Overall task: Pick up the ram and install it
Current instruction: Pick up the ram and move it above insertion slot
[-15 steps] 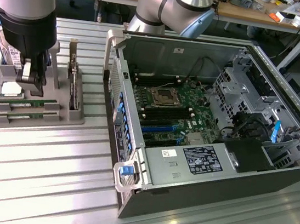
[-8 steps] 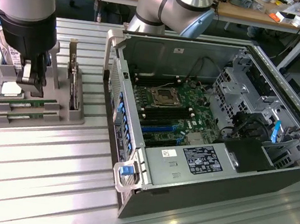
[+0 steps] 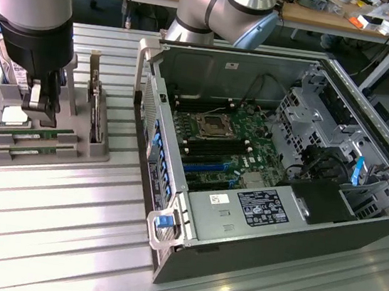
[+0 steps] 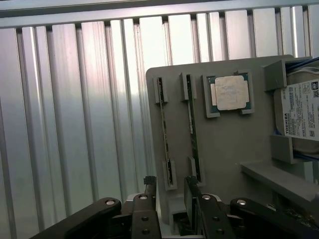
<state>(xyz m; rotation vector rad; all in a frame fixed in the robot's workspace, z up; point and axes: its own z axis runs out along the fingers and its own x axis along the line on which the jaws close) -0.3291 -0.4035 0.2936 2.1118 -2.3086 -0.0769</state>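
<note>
Jaws partly open and empty, hovering over the grey tray; the ram stands on edge there, presumably so I can straddle it.

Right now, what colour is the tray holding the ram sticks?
The tray is plain grey, clearest in the wrist view.

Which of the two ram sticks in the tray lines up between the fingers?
The ram stick farther from the processor chip; the other stick lies beside it.
</note>
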